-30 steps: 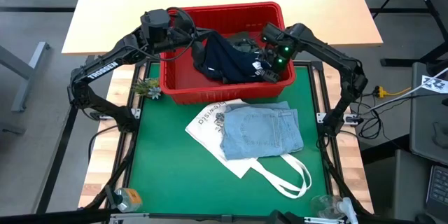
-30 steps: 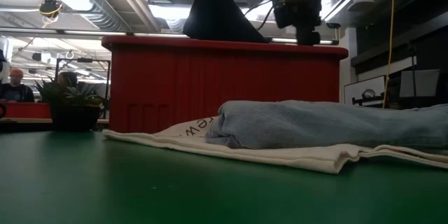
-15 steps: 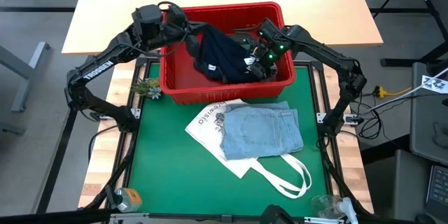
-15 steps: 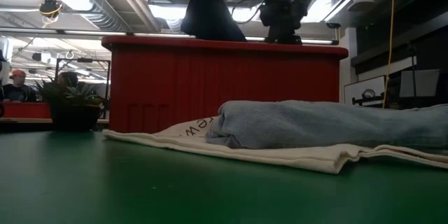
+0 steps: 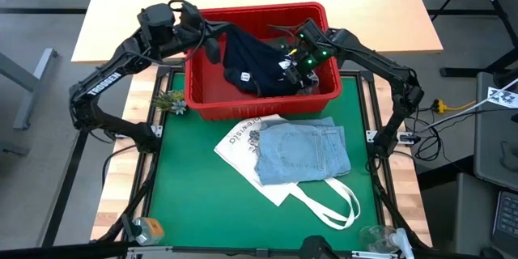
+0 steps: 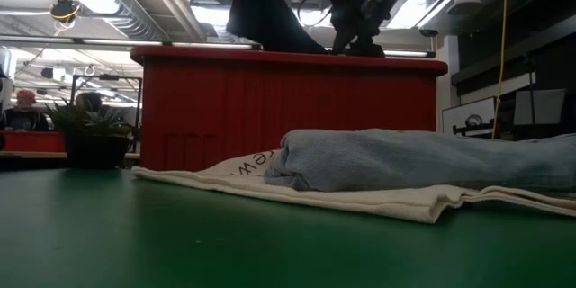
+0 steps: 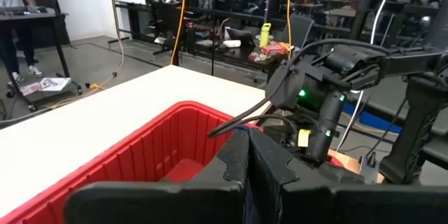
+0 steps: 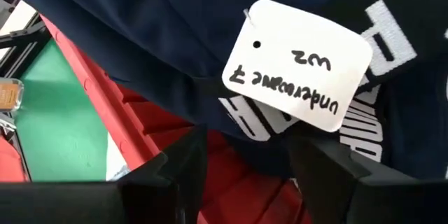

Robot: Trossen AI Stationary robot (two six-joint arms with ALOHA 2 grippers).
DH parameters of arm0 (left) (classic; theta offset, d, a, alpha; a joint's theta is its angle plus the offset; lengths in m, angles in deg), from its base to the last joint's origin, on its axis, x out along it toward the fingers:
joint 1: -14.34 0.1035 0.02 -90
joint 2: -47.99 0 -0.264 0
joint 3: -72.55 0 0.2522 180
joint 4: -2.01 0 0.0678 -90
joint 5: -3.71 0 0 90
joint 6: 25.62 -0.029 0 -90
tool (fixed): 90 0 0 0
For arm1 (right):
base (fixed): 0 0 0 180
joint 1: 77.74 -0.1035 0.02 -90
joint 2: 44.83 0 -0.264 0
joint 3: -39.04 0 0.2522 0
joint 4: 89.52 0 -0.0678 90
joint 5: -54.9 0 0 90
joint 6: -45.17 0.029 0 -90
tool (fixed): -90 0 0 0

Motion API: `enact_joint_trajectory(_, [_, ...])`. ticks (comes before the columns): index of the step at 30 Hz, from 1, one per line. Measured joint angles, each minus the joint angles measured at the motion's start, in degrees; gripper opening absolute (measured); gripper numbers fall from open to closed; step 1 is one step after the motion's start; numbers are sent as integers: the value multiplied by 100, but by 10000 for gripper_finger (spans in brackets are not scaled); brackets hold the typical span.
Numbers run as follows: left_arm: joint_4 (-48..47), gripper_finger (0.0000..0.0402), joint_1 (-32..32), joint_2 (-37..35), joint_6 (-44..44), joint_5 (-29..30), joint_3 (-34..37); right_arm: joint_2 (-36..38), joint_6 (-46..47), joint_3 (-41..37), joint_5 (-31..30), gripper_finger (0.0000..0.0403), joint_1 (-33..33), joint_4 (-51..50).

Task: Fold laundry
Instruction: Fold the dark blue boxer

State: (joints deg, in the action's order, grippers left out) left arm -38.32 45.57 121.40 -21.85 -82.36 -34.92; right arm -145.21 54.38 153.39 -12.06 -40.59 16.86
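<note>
From where I stood, the left gripper (image 5: pixel 212 46) hung over the far left corner of the red basket (image 5: pixel 251 105), its fingers pinched tight on an edge of the navy garment (image 5: pixel 255 63), which draped from it down into the basket. The right gripper (image 5: pixel 291 69) reached in from the basket's right side, jaws about half open with nothing between them; the navy cloth and its white paper tag (image 8: pixel 297 65) lay just beyond its fingertips. The folded denim piece (image 5: pixel 301 152) rested on the tote bag (image 5: pixel 243 142), nearer on the green mat (image 5: pixel 194 202).
</note>
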Motion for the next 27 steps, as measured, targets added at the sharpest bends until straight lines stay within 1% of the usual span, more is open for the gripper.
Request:
enact_joint_trajectory(10, [-13, 0, -1, -18, 2, 4, -2, 0, -35, 0, 9, 193, -4, 660])
enact_joint_trajectory(25, [-5, 0, -1, -18, 4, 4, -2, 0, -50, 0, 9, 193, -4, 1032])
enact_joint_trajectory(27, [-5, 0, -1, -18, 4, 4, -2, 0, -52, 0, 11, 188, -7, 1034])
